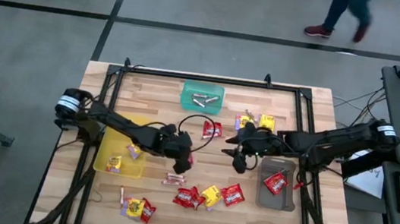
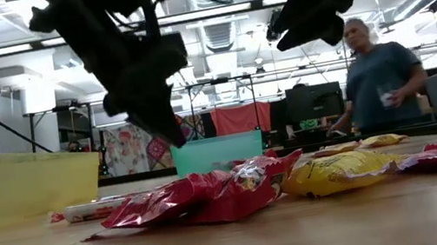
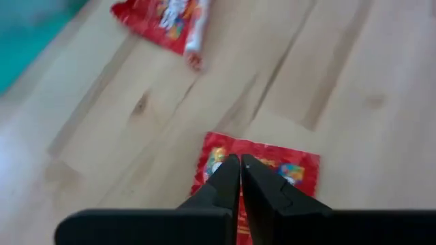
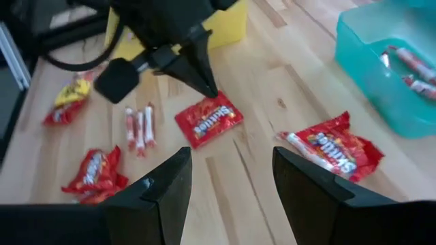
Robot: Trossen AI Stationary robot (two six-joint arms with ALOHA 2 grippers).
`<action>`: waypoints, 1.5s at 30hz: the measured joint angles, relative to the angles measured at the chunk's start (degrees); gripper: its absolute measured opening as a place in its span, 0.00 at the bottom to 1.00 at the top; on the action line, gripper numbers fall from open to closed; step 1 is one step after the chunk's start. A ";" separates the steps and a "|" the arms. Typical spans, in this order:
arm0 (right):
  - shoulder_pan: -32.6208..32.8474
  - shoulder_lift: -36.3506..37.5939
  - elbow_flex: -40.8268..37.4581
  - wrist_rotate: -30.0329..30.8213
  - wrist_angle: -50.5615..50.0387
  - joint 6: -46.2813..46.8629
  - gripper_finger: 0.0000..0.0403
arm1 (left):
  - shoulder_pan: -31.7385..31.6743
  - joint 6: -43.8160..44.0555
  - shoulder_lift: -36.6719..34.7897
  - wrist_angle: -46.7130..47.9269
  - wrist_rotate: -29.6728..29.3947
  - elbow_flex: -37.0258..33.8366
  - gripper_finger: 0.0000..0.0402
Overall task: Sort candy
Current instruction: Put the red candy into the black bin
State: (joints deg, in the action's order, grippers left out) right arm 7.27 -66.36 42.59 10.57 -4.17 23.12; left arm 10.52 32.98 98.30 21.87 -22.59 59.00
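Note:
The candy lies scattered on the wooden table: red packets [image 1: 211,130] [image 1: 232,195], a yellow packet [image 1: 210,196] and pinkish rolls [image 1: 174,178]. My left gripper [image 1: 183,156] [image 3: 240,162] is at the table's middle, shut on nothing, above one red packet [image 4: 208,119] [image 3: 272,170]. My right gripper [image 1: 241,154] [image 4: 231,184] hovers open just right of it, above the table, with nothing between its fingers. The green tray [image 1: 202,97] holds rolls, the yellow tray [image 1: 120,154] holds yellow packets, and the grey tray [image 1: 277,184] holds a red packet. My left gripper holds nothing between the tips of its two shut fingers. The fingers slant down from the table's left. The packet lies flat on the table below the fingertips, its printed face up.
A cluster of red and yellow packets [image 1: 138,209] lies near the front left. More yellow packets [image 1: 264,122] lie at the far right of the middle. A black frame [image 1: 212,79] runs round the table. A person [image 2: 377,71] stands beyond the far edge.

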 joint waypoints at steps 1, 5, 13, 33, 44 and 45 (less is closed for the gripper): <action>-0.02 -0.43 -0.25 0.02 0.77 1.27 0.48 | 0.21 -1.40 -0.40 0.12 0.03 0.01 0.00; -0.02 -4.02 -0.52 0.04 3.68 8.29 0.48 | 1.41 -13.23 -2.25 1.54 4.17 0.01 0.00; -0.24 -16.60 3.27 -0.50 6.04 19.32 0.48 | 3.10 -24.34 -2.42 1.78 8.37 -2.64 0.00; -4.29 -38.29 18.15 -6.56 6.43 13.48 0.48 | 2.69 -17.33 3.26 -5.72 6.04 -7.36 0.00; -4.33 -42.93 20.81 -6.60 9.32 13.37 0.48 | 2.64 -15.24 4.24 -14.58 5.57 -10.75 0.00; -4.33 -43.40 20.93 -6.61 9.81 13.38 0.48 | 2.64 -14.83 4.26 -14.84 5.62 -10.95 0.00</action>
State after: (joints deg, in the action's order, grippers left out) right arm 2.94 -109.76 63.52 3.96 5.65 36.49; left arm 13.17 18.15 102.56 7.02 -16.97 48.04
